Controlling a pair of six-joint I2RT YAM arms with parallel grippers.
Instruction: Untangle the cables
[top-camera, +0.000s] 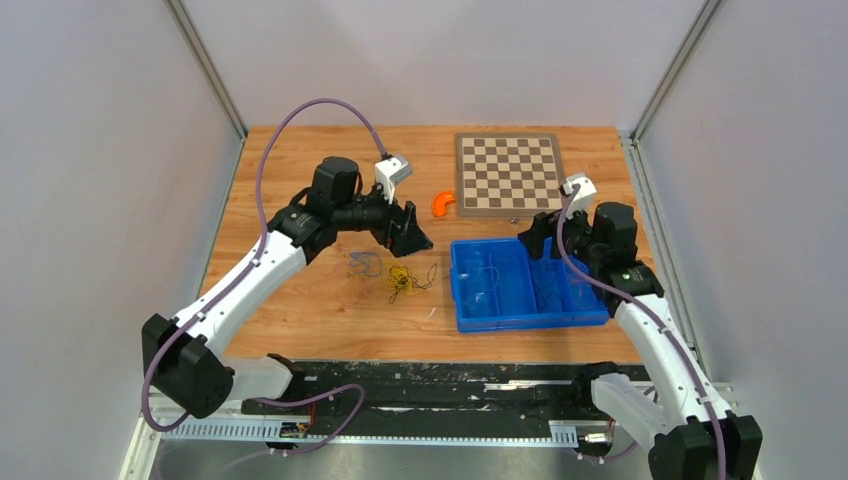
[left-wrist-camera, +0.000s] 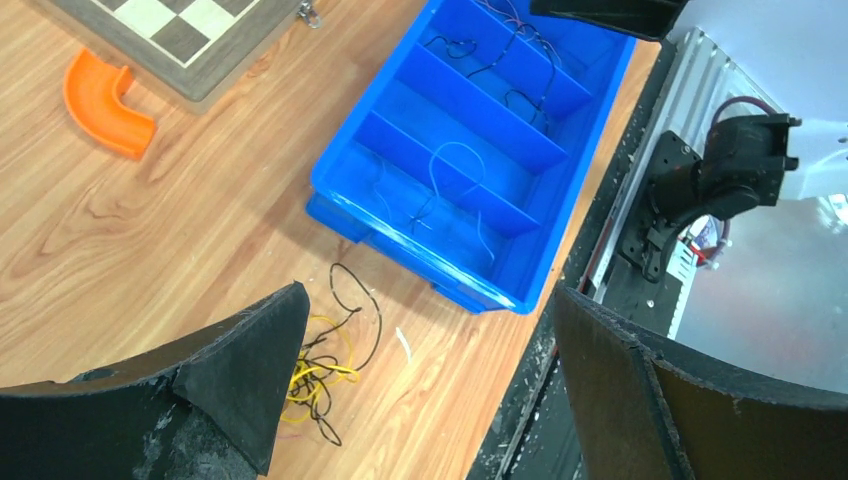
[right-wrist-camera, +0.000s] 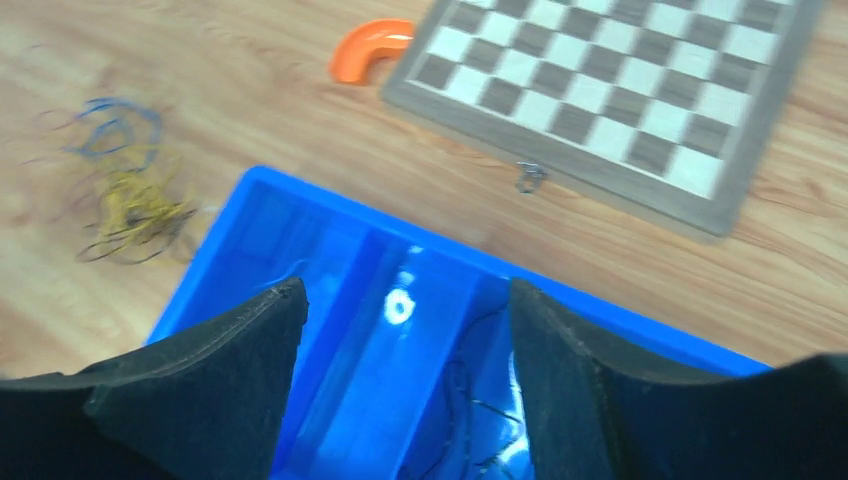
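1. Two grippers, both spread wide: the left gripper (top-camera: 408, 238) hovers empty over the table (top-camera: 330, 320).
2. Right gripper (right-wrist-camera: 405, 390), fingers apart, hangs over the blue bin (right-wrist-camera: 330, 195).
3. Tangled cables (top-camera: 400, 281) lie beside the bin; loose strands rest in its compartments.

Glossy blue plastic tray (top-camera: 530, 322), matt wooden table (top-camera: 330, 310)

The left gripper (left-wrist-camera: 428, 330) is seen with its two black fingers spread wide and nothing held between them. A tangle of yellow and black cables (left-wrist-camera: 318, 372) is laid on the wooden table (left-wrist-camera: 150, 240), just beside the left finger. Beyond it a blue divided tray (left-wrist-camera: 395, 245) is set, with loose thin strands (left-wrist-camera: 455, 160) lying in several compartments. An orange curved piece (left-wrist-camera: 100, 100) and a chessboard (left-wrist-camera: 190, 30) are placed close together at the upper left.
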